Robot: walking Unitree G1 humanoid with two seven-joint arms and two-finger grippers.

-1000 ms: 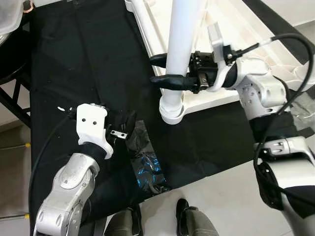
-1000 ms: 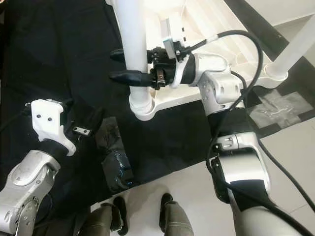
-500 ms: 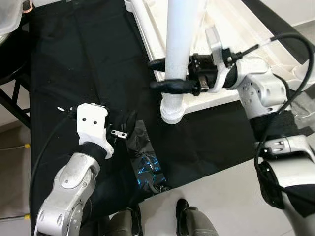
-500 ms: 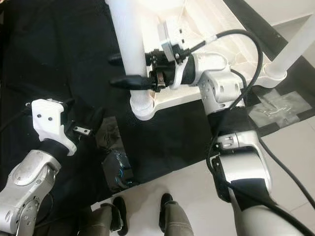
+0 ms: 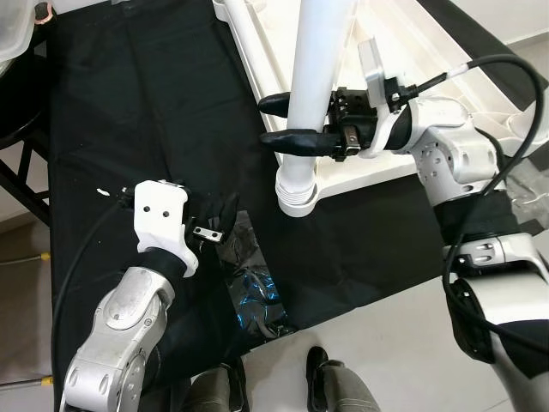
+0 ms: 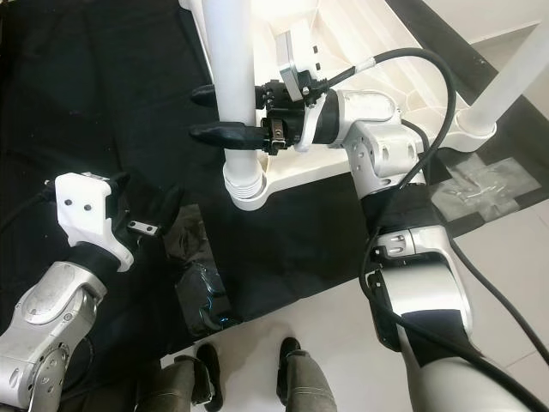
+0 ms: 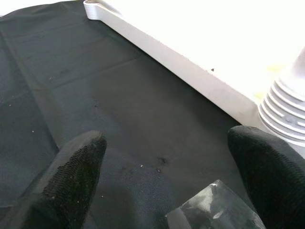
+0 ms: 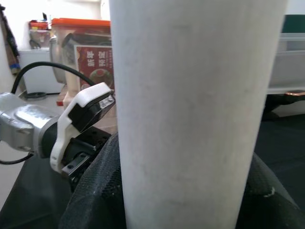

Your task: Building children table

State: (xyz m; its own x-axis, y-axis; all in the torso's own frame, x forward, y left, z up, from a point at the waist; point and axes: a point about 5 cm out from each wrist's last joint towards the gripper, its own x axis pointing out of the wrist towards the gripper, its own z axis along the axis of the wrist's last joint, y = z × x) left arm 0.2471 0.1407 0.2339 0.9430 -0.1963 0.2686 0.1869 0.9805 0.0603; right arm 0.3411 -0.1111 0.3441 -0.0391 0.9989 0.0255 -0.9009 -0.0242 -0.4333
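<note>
White smooth plastic table leg (image 5: pixel 313 94) stands upright in corner socket of upturned white plastic tabletop (image 5: pixel 377 51) on black cloth (image 5: pixel 154 103). Right gripper (image 5: pixel 279 122) clamped round leg low down; looks light, stiff, slippery. Left gripper (image 7: pixel 167 181) spread, empty, over cloth.

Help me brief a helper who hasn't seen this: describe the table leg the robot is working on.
On the black cloth lies an upturned white tabletop. At its near corner stands a white table leg, with the right gripper shut around it. Unlike the other leg at the right corner, it has a ribbed collar at its base.
</note>
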